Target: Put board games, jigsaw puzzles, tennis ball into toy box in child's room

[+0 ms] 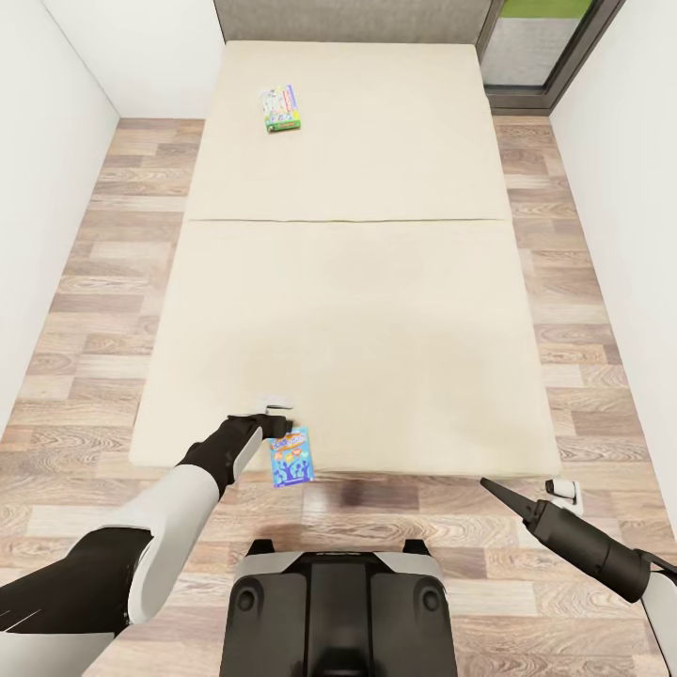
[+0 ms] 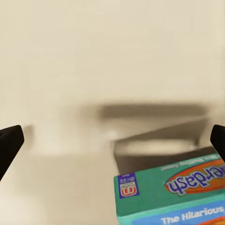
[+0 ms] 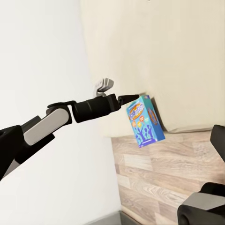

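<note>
A blue and teal board game [image 1: 290, 458] hangs tilted over the near edge of the cream bed [image 1: 357, 310], above the wood floor. My left gripper [image 1: 278, 420] is right at its upper end, open. In the left wrist view its fingertips [image 2: 9, 146] stand far apart, with the game box's end [image 2: 171, 192] low between them. From the right wrist view, a left finger [image 3: 129, 98] touches the top of the box [image 3: 145, 121]. A second board game [image 1: 280, 108] lies flat at the far left of the bed. My right gripper [image 1: 487, 486] hovers over the floor by the bed's near right corner, open and holding nothing.
White walls close in on both sides, with strips of plank floor [image 1: 103, 282] along the bed. A dark-framed glass door [image 1: 536, 42] stands at the far right. The small white object [image 1: 562, 489] by the bed's near right corner is my right wrist camera. My base [image 1: 338, 611] is near the bed's foot.
</note>
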Motion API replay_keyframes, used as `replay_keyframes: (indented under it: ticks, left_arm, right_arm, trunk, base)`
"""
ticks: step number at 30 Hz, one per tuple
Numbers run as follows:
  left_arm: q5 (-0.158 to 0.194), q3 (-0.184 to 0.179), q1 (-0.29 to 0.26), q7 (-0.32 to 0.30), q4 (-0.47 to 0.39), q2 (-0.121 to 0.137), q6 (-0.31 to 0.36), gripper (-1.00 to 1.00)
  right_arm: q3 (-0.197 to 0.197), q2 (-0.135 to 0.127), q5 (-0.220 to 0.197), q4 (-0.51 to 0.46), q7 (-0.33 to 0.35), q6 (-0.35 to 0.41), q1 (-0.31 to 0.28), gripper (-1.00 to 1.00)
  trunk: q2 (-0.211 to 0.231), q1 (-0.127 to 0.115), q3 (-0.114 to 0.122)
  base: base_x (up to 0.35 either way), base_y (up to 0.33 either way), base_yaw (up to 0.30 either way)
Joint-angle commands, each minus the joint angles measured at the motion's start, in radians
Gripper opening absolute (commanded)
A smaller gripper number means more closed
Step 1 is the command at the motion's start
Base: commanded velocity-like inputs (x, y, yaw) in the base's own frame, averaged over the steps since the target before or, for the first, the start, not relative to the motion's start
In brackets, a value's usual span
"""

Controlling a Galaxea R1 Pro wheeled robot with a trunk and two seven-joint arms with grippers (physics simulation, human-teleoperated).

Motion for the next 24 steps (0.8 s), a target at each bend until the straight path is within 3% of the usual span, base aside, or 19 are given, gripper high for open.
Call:
replay_keyframes:
  ticks: [1,24]
  left_arm:
    - [-0.004,-0.002,0.000,0.003,-0.002,0.000,0.006,1.00]
    - [-0.004,-0.002,0.000,0.004,-0.002,0.000,0.005,1.00]
  right_arm:
    - [-0.001,0.000,-0.002,0.000,0.002,0.003,0.000,1.00]
    - [0.002,0.000,-0.002,0.001,0.002,-0.007,0.000,1.00]
  trunk:
    - [-0.001,0.001,-0.001]
    - [-0.001,0.001,-0.001]
  base:
    - [0.000,0.000,0.000]
    - [0.000,0.000,0.000]
